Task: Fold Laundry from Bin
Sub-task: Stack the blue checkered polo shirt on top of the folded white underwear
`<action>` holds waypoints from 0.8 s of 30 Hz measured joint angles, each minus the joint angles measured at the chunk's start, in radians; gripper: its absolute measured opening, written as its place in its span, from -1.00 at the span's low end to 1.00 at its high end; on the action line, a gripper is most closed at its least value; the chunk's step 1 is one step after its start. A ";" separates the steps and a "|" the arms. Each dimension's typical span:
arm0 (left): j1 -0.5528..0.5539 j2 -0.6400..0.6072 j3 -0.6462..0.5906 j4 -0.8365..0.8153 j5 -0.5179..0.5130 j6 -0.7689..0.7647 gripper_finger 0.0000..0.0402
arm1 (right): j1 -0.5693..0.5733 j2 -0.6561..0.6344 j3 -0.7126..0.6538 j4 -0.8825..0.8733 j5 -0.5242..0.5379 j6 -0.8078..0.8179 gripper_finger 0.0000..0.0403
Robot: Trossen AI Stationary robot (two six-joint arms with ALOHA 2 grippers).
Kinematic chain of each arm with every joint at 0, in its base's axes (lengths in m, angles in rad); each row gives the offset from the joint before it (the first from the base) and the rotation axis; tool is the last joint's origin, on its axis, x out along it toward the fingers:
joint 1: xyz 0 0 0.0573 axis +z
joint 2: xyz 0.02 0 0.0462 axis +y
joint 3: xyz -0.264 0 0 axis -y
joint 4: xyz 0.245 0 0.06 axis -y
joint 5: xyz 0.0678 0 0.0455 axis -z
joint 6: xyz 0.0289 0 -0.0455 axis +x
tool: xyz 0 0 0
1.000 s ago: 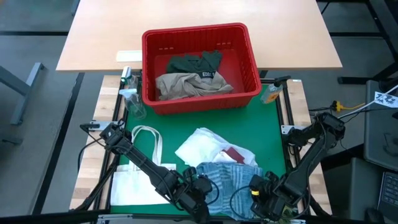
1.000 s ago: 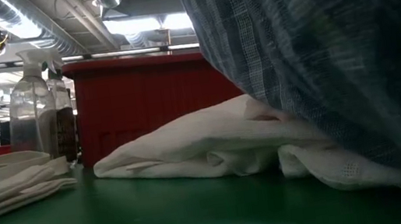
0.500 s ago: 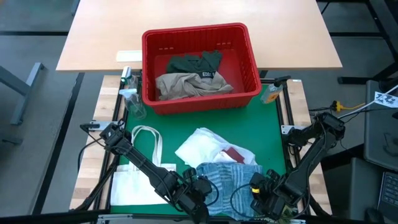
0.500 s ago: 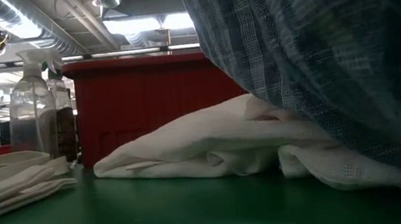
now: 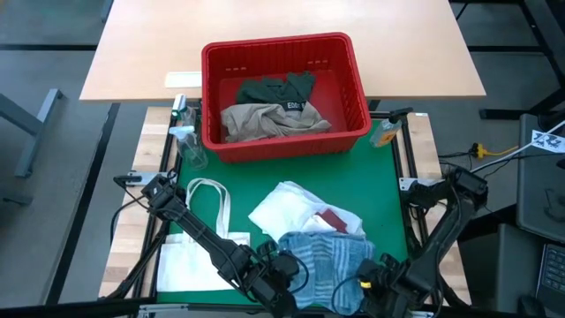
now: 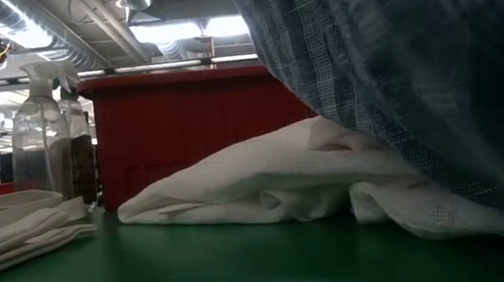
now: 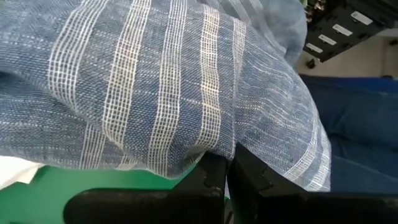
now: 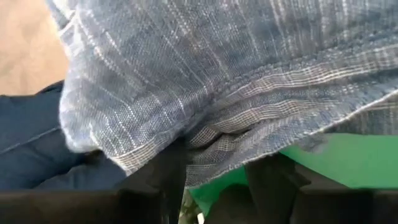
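Down at the near edge of the green mat [image 5: 221, 177], the blue-and-white striped garment [image 5: 325, 258] is bunched between the two grippers. The left gripper [image 5: 284, 269] sits at the cloth's left edge with its fingers [image 7: 214, 177] pressed together, a fold of the striped fabric pinched between them. The right gripper [image 5: 381, 284] is at the garment's right corner; its fingers [image 8: 168, 171] stand apart with a thick gather of the same cloth between them, but it is not holding that side. Just behind the striped piece lies a white garment [image 5: 287, 208] with a maroon piece [image 5: 333, 220] showing at its edge, touching the striped cloth. Farther back stands the red bin [image 5: 284, 93], well apart from both grippers, holding a beige garment [image 5: 265, 119] and a dark green garment [image 5: 278, 88]. A flat white tote bag [image 5: 196, 252] lies on the mat beside the left arm.
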State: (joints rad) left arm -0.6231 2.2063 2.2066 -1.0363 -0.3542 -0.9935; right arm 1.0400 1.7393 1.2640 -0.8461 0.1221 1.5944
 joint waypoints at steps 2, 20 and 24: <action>0.000 0.000 0.000 0.000 0.014 0.000 -1.00 | 0.000 0.008 0.000 0.002 0.008 0.000 -0.21; 0.001 0.000 0.000 -0.130 0.031 0.035 -1.00 | 0.001 0.080 0.000 0.137 0.027 0.060 -0.21; 0.001 0.000 0.000 -0.132 0.031 0.035 -1.00 | 0.001 0.085 0.000 0.140 0.027 0.059 -0.21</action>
State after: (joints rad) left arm -0.6224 2.2063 2.2066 -1.1686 -0.3233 -0.9585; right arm 1.0405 1.8244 1.2640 -0.7059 0.1493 1.6535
